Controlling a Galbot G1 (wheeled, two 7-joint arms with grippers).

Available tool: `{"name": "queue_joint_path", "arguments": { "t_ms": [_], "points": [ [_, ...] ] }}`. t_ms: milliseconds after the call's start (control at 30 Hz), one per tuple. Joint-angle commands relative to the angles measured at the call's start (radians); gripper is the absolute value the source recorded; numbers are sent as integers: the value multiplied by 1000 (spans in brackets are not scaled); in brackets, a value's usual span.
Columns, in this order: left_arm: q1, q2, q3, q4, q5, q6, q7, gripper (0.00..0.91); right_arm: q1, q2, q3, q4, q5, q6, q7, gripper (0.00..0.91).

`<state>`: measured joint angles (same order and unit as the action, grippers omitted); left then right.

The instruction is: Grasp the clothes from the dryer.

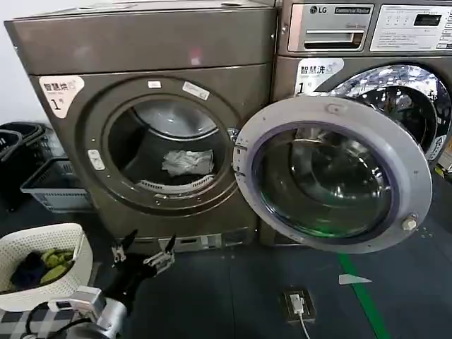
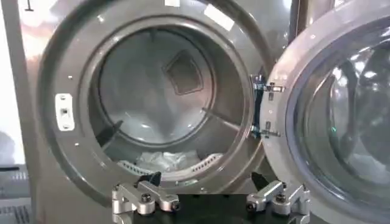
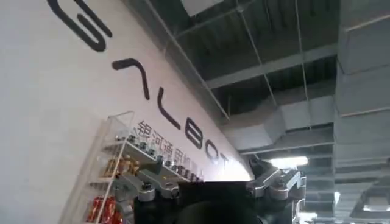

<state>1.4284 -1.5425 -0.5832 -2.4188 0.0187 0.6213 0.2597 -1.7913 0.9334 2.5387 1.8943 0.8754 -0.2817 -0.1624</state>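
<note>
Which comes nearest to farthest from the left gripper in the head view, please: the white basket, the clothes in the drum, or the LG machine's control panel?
From the left gripper, low in front of the dryer, fingers open:
1. White basket, on the floor just to its left.
2. Clothes, up inside the drum, beyond the gripper.
3. LG control panel, far up to the right.

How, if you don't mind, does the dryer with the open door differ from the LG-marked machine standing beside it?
The dryer has a plain flat top panel; the LG machine carries a silver control panel with a display. The dryer's door is swung wide open, baring a drum with the clothes inside; the LG machine's porthole is partly hidden behind that door. The open left pincer hangs low before the dryer, not the LG machine. Both are bronze-brown front-loaders with white "1" stickers.
</note>
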Motion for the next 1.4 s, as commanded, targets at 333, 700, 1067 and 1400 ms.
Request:
{"name": "queue_joint_path", "arguments": {
  "t_ms": [333,700,1067,1400],
  "points": [
    [2,8,-2,-13,-4,-3,0,907,-8,0,15,12,49,-1,-7,907],
    [5,11,-2,-21,-12,2,0,907,-9,1,13,18,52,-1,-15,907],
    [2,7,-1,-19,-19,3,2,907,-5,4,8,18,52,5,-20,907],
    [-1,4,-2,-17,-20,5,5,907,1,5,3,20,51,5,-21,907]
  ]
}}
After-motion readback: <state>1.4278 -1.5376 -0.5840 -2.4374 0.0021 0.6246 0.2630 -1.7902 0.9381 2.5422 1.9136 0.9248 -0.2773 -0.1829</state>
